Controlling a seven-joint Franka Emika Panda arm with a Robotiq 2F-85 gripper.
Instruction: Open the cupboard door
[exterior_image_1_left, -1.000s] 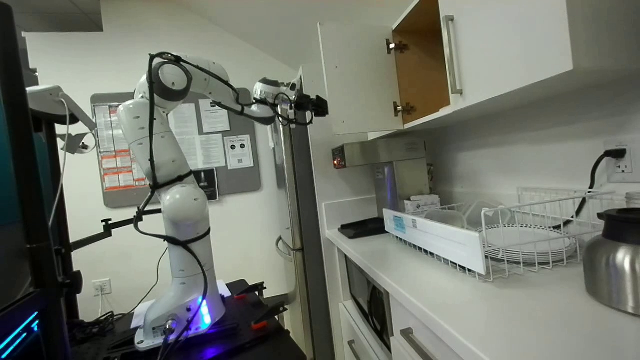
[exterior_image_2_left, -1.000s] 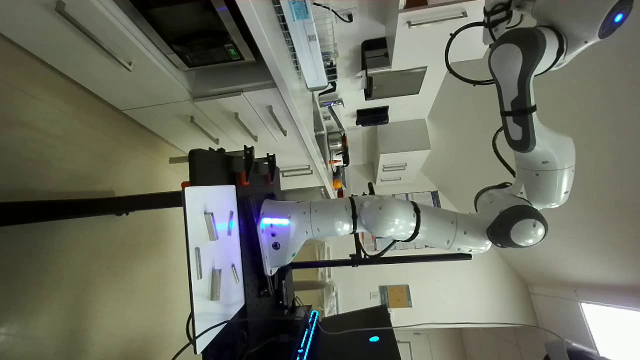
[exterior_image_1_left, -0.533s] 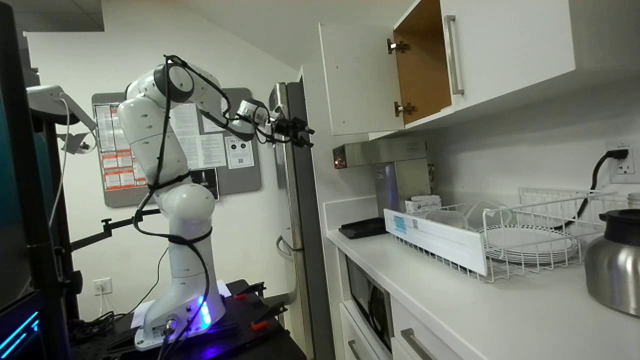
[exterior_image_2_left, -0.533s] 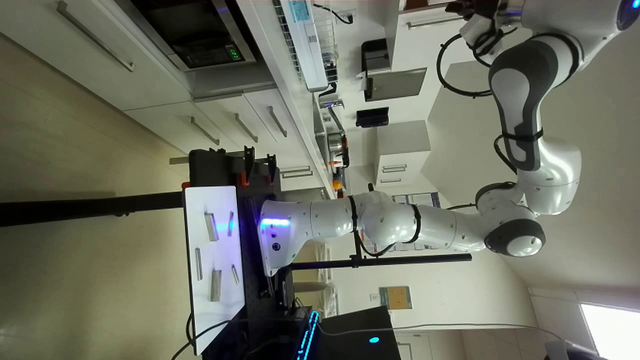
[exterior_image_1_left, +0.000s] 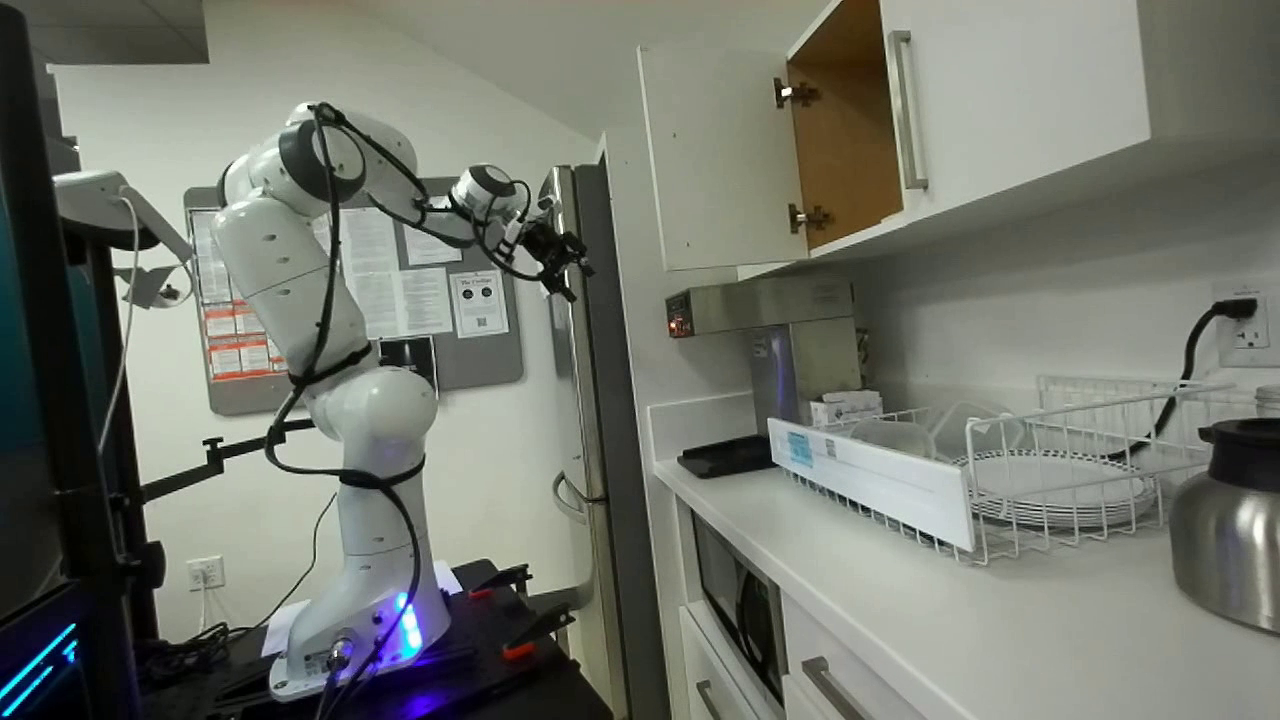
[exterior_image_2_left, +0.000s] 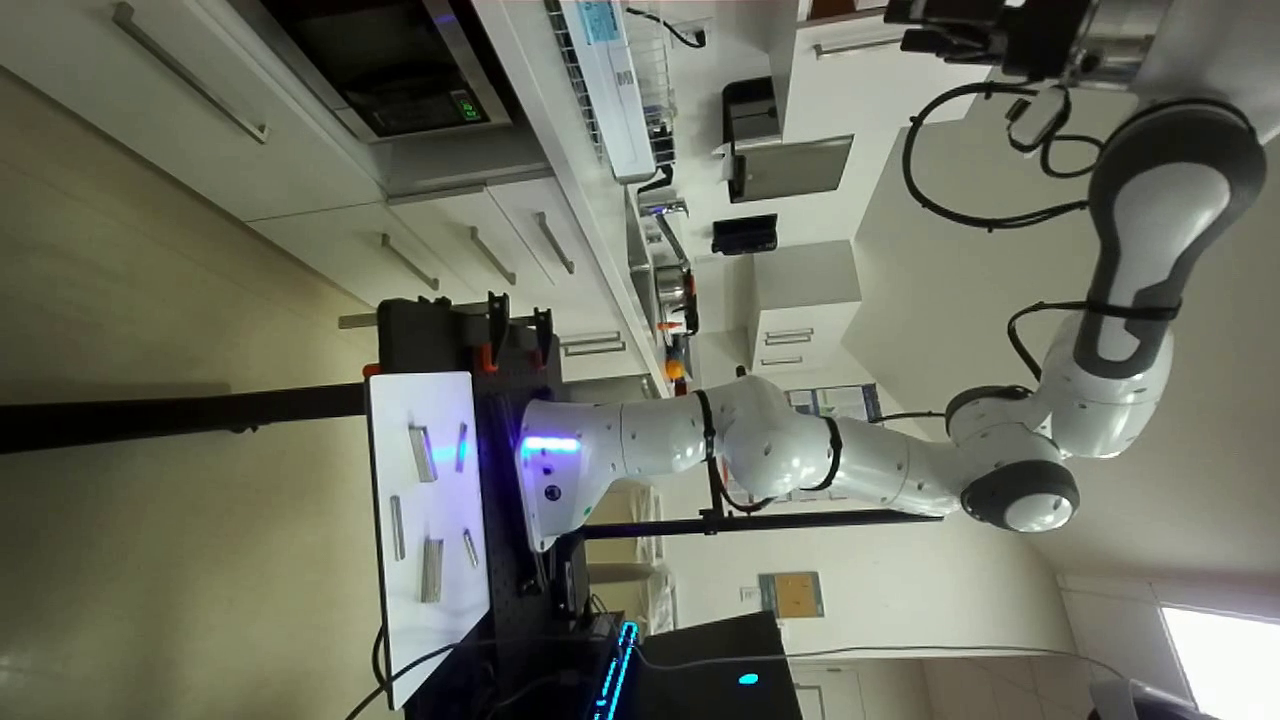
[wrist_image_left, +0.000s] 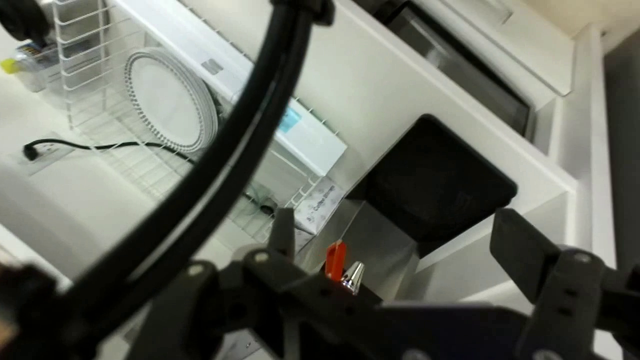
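The cupboard door (exterior_image_1_left: 722, 160) stands swung wide in an exterior view, its flat inner face and two dark hinges showing beside the brown interior (exterior_image_1_left: 850, 150). Its handle side is hidden from there. Left of the door's free edge and somewhat lower, my gripper (exterior_image_1_left: 582, 282) hangs apart from it, tilted downward. The wrist view shows the gripper (wrist_image_left: 392, 235) open, its two dark fingertips (wrist_image_left: 520, 250) far apart with nothing held between them. I cannot make out the cupboard door in that view.
The neighbouring white door (exterior_image_1_left: 1010, 90) with a bar handle is closed. Below are a steel machine (exterior_image_1_left: 770, 305), a black tray (wrist_image_left: 440, 185) and a wire rack (exterior_image_1_left: 870, 485) with plates on the counter (exterior_image_1_left: 850, 560). A tall refrigerator (exterior_image_1_left: 622, 450) stands behind the gripper.
My gripper has drawn back from the cupboard door's free edge, leftward and down in an exterior view, and tilted downward. Its fingers have spread apart. The door has stayed swung out.
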